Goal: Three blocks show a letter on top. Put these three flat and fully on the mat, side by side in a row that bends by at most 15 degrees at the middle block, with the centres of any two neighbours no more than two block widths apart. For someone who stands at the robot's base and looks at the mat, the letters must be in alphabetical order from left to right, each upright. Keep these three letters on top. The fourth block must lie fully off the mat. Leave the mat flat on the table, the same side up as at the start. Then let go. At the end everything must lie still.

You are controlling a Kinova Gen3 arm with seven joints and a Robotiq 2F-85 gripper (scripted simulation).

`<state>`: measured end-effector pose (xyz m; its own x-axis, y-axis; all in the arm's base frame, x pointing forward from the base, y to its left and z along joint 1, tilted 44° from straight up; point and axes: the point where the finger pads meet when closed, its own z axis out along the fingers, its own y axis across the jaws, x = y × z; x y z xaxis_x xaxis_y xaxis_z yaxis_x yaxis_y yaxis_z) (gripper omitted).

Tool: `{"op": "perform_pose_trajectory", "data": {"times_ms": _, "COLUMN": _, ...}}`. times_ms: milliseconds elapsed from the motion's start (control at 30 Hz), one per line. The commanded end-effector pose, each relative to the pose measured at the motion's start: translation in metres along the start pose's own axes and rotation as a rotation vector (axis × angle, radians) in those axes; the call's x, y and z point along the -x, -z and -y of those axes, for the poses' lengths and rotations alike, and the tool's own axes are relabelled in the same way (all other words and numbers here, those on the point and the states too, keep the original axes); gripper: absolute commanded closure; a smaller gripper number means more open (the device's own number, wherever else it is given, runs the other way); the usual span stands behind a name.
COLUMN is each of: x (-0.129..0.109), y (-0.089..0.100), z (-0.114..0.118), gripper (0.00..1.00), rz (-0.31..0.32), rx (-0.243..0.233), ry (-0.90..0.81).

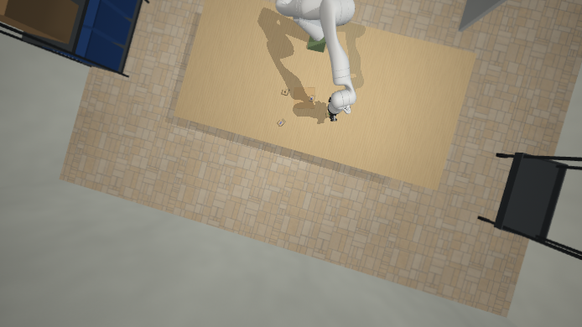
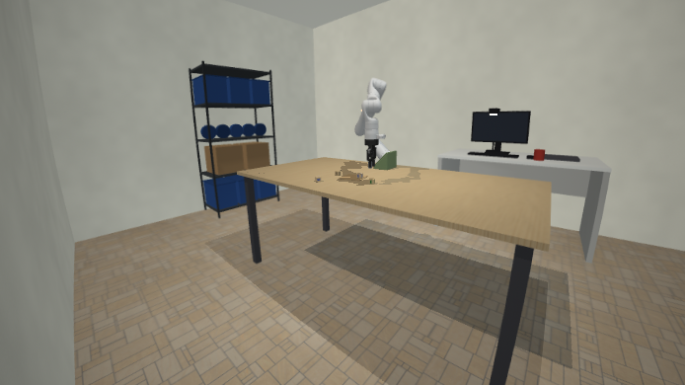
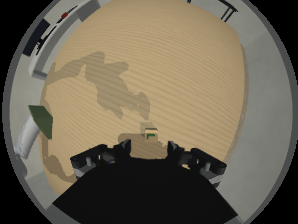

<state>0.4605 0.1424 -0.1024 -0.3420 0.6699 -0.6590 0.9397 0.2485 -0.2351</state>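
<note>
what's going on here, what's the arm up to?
The Kinova arm has its claw above the table, fingers partly open over a small block, with no grip on it yet. One block sits on the mat. Two others lie off it.

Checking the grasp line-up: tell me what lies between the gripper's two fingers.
In the wrist view, nothing yet: a tan block with a green mark on top sits on the table below the open gripper, not clamped.
</note>
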Motion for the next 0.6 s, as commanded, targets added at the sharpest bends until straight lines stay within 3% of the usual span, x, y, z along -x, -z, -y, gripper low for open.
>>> {"op": "perform_pose_trajectory", "data": {"times_ms": 0, "x": -0.0003, "y": 0.0011, "z": -0.0005, "gripper": 0.33, "rz": -0.001, "rx": 0.002, "ry": 0.0}}
{"op": "perform_pose_trajectory", "data": {"times_ms": 567, "x": -0.0005, "y": -0.0084, "z": -0.0009, "gripper": 0.33, "rz": -0.001, "rx": 0.002, "ry": 0.0}}
